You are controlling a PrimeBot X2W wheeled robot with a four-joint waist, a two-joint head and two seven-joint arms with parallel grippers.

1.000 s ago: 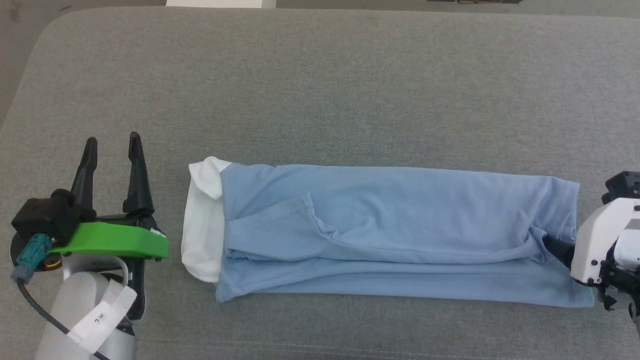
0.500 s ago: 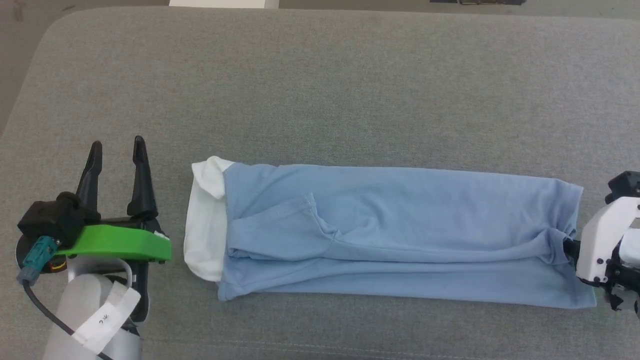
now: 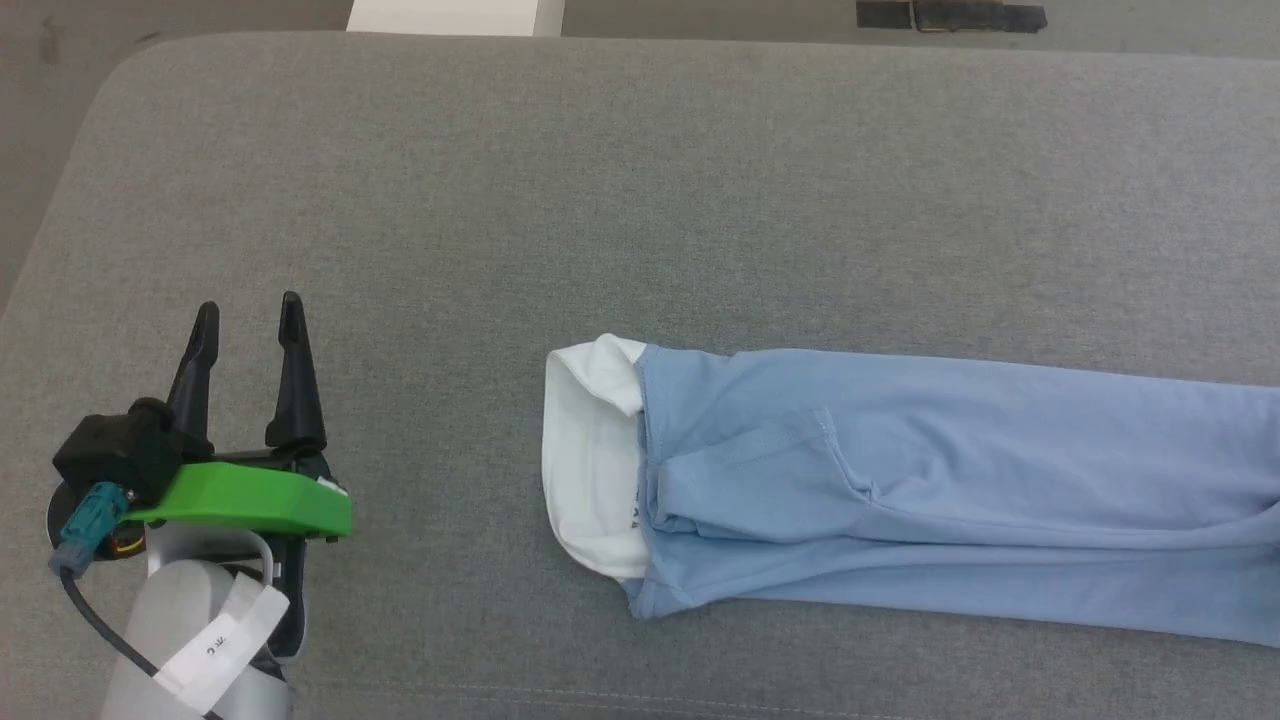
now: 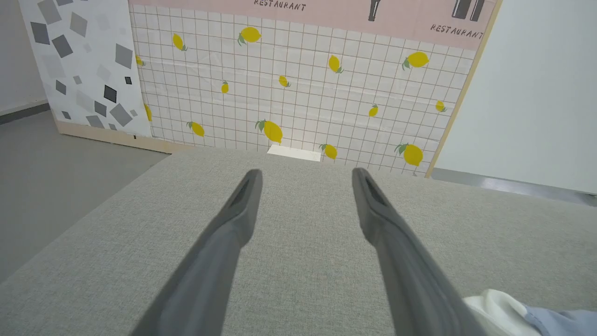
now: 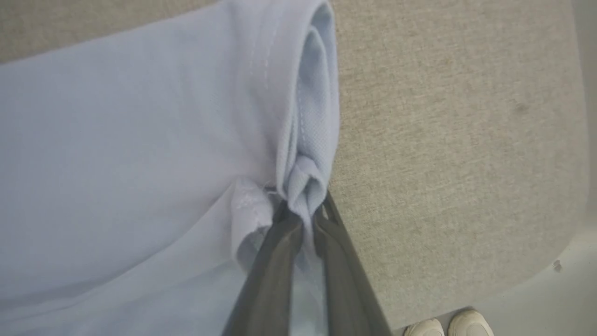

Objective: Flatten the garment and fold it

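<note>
The garment [image 3: 950, 470] is a light-blue T-shirt folded into a long band across the grey padded table [image 3: 640, 200]. Its white inner collar part points left, and its right end runs off the head view's right edge. In the right wrist view my right gripper [image 5: 305, 212] is shut on a bunched bit of the garment's hem [image 5: 303, 182], close to the table's edge. My left gripper [image 3: 249, 305] stands open at the lower left, well apart from the collar, with nothing between its fingers. The left wrist view shows the left gripper [image 4: 306, 172] over bare table, with the garment's collar end [image 4: 494, 303] at the lower right.
The table's rounded left corner borders grey floor [image 3: 30, 120]. A white sheet [image 3: 455, 15] and a dark strip [image 3: 950, 15] lie beyond the far edge. A lemon-patterned wall panel [image 4: 298, 84] stands behind the table. A pair of white shoes [image 5: 447, 326] shows past the table's edge.
The right gripper closed on the hem and the garment slid to the right across the table, away from the left gripper. The camera shifted slightly; the left gripper stayed open.
</note>
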